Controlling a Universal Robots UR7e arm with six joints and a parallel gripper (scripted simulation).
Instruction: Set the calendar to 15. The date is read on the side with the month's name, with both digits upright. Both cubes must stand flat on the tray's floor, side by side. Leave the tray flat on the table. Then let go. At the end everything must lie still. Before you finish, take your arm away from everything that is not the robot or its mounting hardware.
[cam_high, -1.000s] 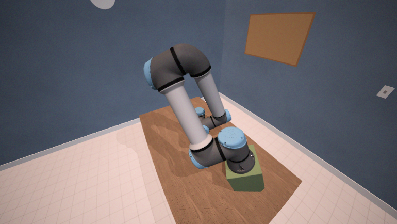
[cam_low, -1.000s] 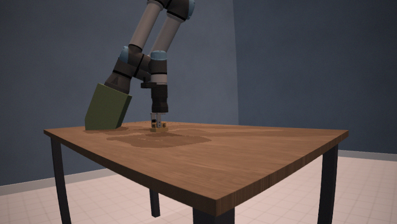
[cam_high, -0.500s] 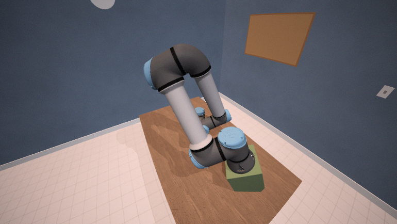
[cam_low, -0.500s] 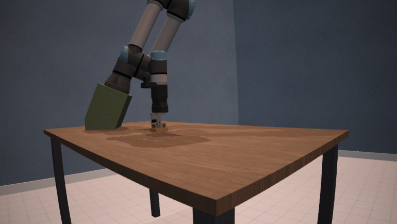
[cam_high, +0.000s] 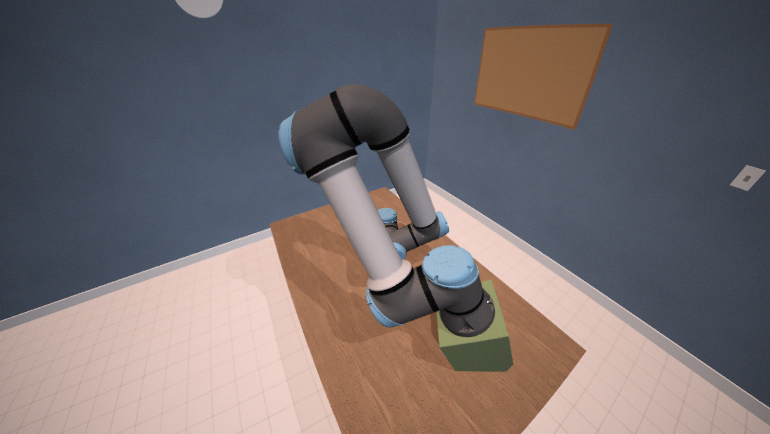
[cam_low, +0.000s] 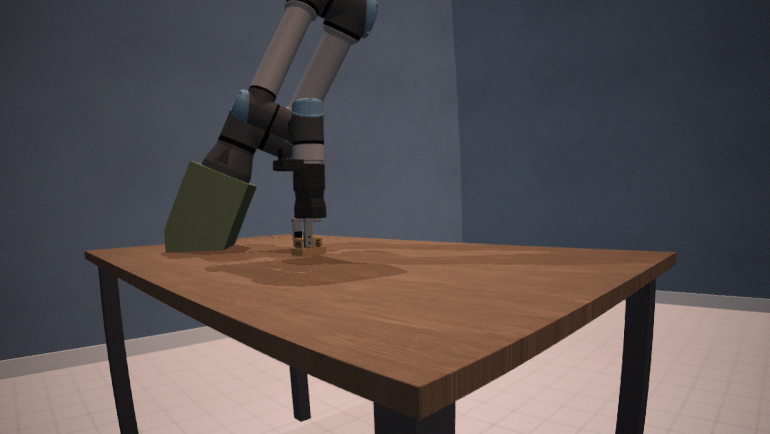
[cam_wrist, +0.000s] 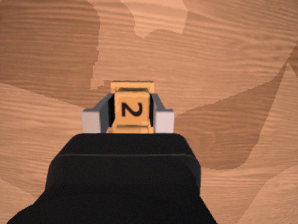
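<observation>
Pincer (cam_wrist: 133, 111) pointing straight down, its fingers loosening either side of a cube (cam_wrist: 132, 110) with 2 on top, apparently releasing it. Cube rests in the low tray (cam_low: 308, 251) on the tabletop (cam_low: 431, 301), near the arm's green pedestal (cam_low: 207, 210).

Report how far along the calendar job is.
Done: a cube, with 2 on its top face, sits down in the tray on the table. In hand: the end effector straddles that cube, with its fingers just off the cube's sides. Left: lifting clear. Whether the front reads 15 cannot be told from these views.
</observation>
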